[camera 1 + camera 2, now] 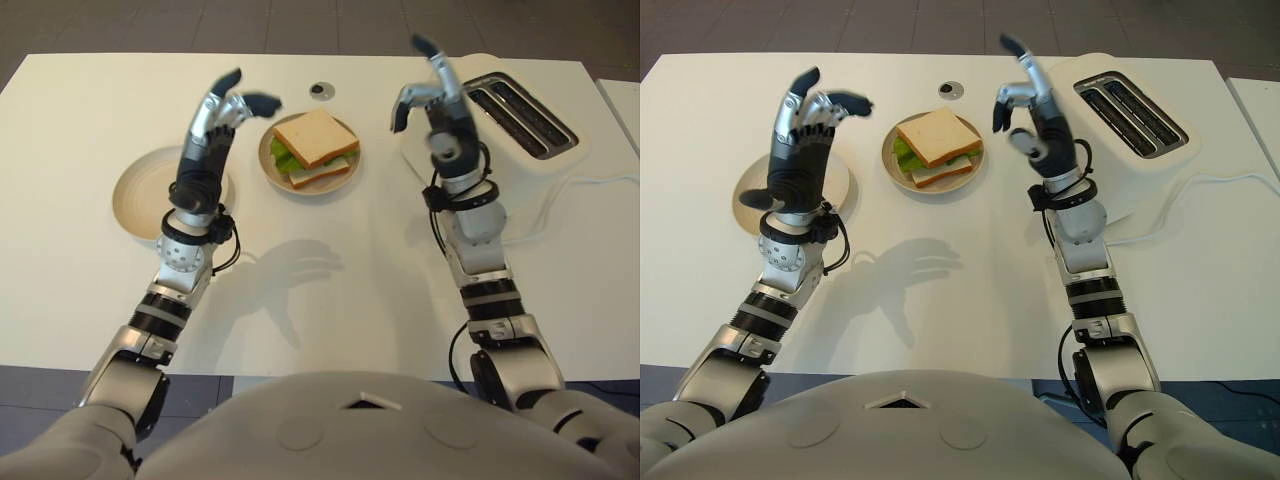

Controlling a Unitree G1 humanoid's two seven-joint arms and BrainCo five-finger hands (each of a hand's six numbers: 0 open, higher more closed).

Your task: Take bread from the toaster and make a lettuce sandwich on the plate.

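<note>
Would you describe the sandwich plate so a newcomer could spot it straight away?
On the white table, find the white toaster at the far right. The plate just to its left carries a lettuce sandwich; the other plate, further left, is bare.

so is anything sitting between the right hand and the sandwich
Nothing visible: the right hand is raised to the right of the sandwich on its plate, with only bare table between.

Sandwich [315,145] sitting on a plate [320,190] at the worktop's [330,300] far middle, second plate [138,195] lying to its left, toaster [510,120] standing to its right, round hole [321,90] sitting just behind.
</note>
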